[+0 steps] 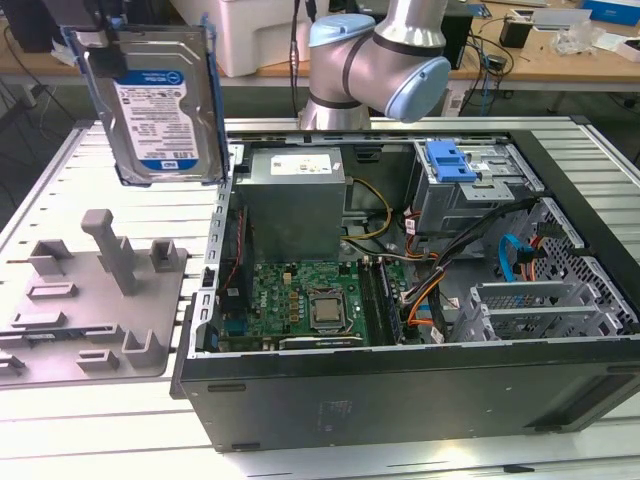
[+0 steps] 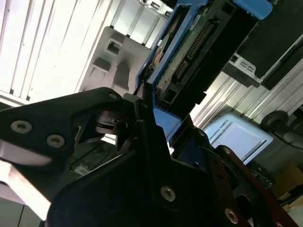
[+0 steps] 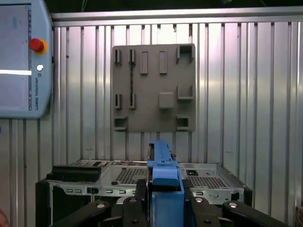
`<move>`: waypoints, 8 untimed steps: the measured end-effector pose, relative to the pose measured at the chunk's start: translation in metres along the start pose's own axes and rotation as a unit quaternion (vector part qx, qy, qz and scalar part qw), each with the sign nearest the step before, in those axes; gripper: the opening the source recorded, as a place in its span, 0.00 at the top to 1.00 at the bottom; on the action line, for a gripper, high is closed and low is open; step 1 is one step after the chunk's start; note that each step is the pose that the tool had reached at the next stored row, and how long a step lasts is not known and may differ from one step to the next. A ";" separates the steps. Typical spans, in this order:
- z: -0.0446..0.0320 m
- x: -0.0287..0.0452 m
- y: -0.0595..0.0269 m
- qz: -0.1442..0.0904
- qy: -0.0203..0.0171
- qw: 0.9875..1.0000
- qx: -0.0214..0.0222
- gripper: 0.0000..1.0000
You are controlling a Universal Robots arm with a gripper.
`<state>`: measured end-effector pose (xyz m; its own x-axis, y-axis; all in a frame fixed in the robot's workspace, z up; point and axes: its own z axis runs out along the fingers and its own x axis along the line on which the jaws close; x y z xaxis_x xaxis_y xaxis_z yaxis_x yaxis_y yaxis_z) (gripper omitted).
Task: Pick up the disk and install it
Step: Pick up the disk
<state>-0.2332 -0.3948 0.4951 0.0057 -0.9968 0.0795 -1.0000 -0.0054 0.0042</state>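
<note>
Upper left of exterior view: disk [image 1: 150,100] up in the air, end effector [image 3: 164,191] clenched on its blue rail [image 3: 163,165]. Rigid, fairly heavy, shock-sensitive, I'd judge; grip the rail, not the board [image 2: 189,47].

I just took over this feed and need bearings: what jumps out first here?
The disk hangs in mid-air at the exterior view's upper left, label facing the camera, clamped by its blue carrier between the fingers. Below it lies a grey fixture plate; to the exterior view's right the open computer case shows its green motherboard.
</note>
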 end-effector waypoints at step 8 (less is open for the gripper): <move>0.0000 0.0142 -0.0406 0.000 0.000 1.000 -0.003 0.64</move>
<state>-0.1925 -0.4087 0.4960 0.0063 -0.9968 0.0793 -0.9999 -0.0055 0.0106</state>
